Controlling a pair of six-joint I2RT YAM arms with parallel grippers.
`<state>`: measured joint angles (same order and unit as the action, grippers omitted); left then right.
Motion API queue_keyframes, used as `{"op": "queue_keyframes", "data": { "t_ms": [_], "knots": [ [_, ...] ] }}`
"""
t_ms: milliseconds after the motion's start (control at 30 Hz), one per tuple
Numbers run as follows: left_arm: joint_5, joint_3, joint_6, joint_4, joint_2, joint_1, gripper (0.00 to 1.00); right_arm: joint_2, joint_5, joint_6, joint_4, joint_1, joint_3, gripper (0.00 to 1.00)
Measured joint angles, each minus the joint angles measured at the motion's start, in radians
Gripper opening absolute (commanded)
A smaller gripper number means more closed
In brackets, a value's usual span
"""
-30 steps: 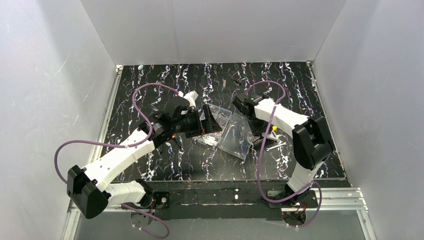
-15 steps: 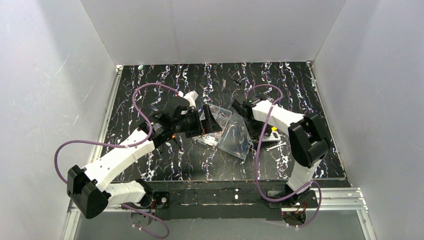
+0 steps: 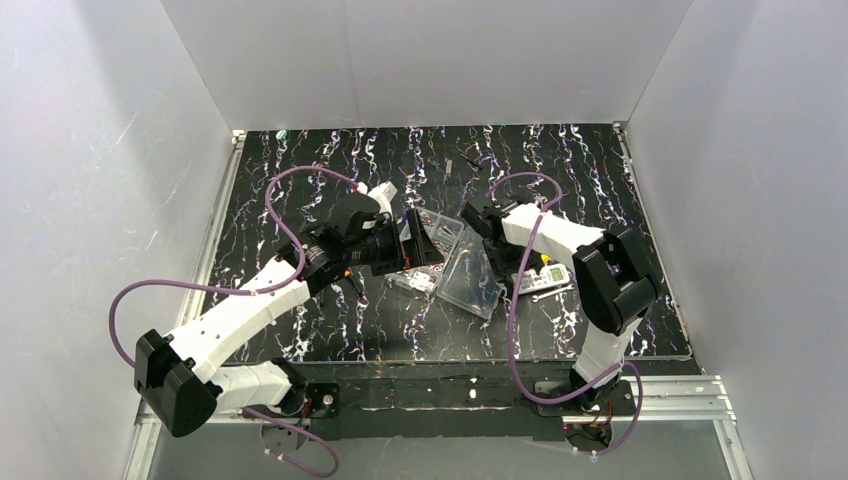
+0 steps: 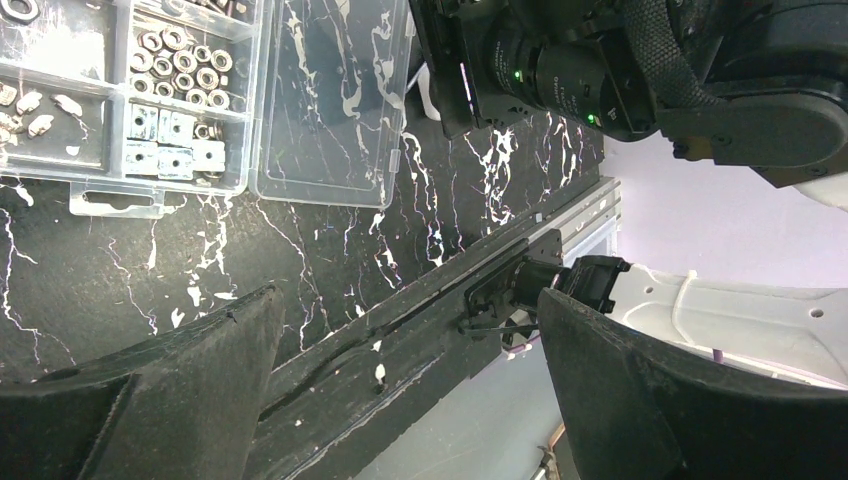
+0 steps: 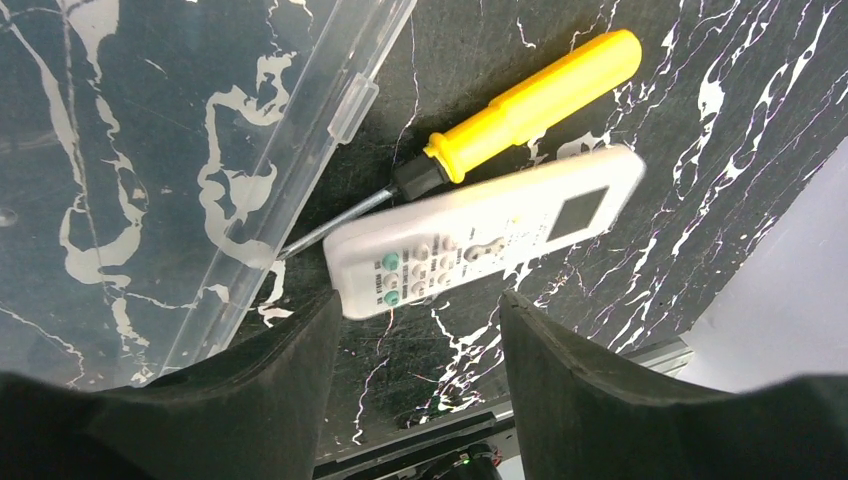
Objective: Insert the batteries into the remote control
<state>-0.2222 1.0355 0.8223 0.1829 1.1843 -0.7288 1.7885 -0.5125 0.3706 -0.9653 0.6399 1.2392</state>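
Black table [image 3: 300, 170] carries the remote control [image 5: 480, 235] just ahead of your wide-spread right gripper [image 5: 420, 305]. Your left gripper [image 4: 410, 300] gapes empty.

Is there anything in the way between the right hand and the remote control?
Nothing visible. The right hand is open, with the remote control lying face up just beyond its fingertips. The yellow screwdriver lies along the remote's far side, and the edge of the clear box lid is close beside it.
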Motion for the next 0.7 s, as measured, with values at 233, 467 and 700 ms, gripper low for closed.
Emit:
{"op": "queue_keyframes", "data": {
  "t_ms": [233,467,700],
  "knots": [
    [-0.004,0.000,0.000,0.002,0.008,0.000,0.98,-0.004,0.004,0.001,0.000,0.002,-0.011,0.69],
    [0.010,0.051,-0.037,-0.071,0.021,0.000,0.98,-0.100,0.059,0.006,0.032,0.002,-0.029,0.69],
    [0.085,0.091,-0.112,-0.161,0.007,0.000,0.98,-0.281,0.287,0.034,0.198,-0.040,-0.106,0.69]
  ]
}}
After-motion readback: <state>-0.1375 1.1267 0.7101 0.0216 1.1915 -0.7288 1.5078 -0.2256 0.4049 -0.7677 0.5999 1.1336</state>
